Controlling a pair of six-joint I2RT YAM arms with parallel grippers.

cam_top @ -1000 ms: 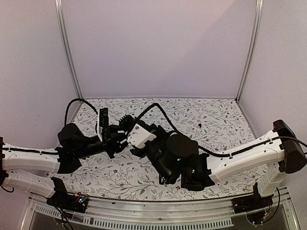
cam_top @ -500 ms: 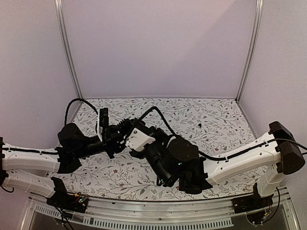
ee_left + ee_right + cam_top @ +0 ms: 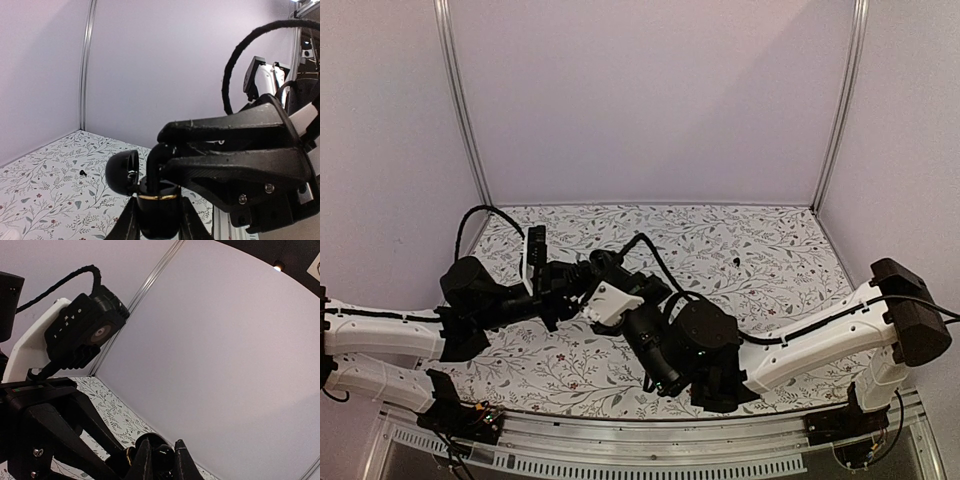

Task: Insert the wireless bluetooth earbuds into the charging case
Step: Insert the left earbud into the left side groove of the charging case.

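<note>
Clamping the open case (image 3: 157, 206) in the left gripper (image 3: 159, 226); pinching one earbud (image 3: 163, 460) in the right gripper (image 3: 163, 451), right at the case mouth. Could jam crooked or drop if released misaligned.

One charging case (image 3: 157, 215), two earbuds (image 3: 735, 261) in sight, one table (image 3: 770, 235).

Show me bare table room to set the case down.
Bare cloth: right of the loose earbud up to the right wall, and the strip along the rear wall. Crowded: centre-left, where left pincer and right pincer meet at the charging case.
</note>
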